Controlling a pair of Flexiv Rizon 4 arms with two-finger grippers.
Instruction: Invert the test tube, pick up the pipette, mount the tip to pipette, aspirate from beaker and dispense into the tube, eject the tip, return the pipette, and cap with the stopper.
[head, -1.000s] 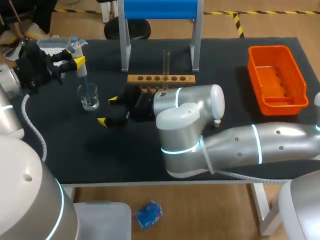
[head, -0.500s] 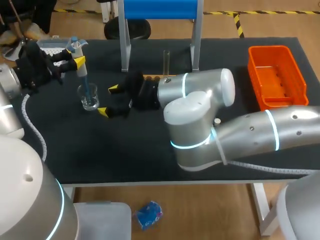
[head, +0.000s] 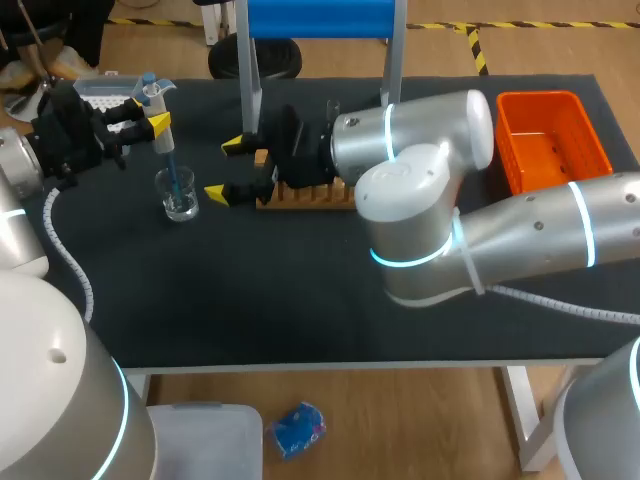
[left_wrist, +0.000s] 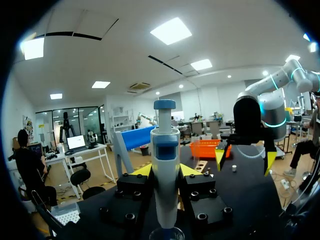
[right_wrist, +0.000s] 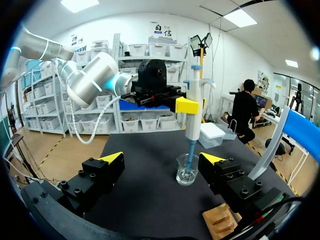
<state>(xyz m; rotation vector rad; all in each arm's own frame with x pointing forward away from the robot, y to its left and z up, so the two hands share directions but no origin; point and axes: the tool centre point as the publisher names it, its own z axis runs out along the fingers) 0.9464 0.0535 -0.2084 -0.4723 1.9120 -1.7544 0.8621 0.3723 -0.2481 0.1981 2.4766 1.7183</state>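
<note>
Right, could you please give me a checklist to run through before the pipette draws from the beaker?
1. Grip: the left hand is shut on the pipette: ok.
2. Mount: the tip sits on the pipette: ok.
3. Depth: the tip reaches down inside the beaker: ok.
4. Whether the tip's end is under the liquid: cannot tell.
5. Clearance: the right hand is open and apart from the beaker: ok.
6. Target: the tube stands upright at the rack: ok. Whether its open end is up: cannot tell.
</note>
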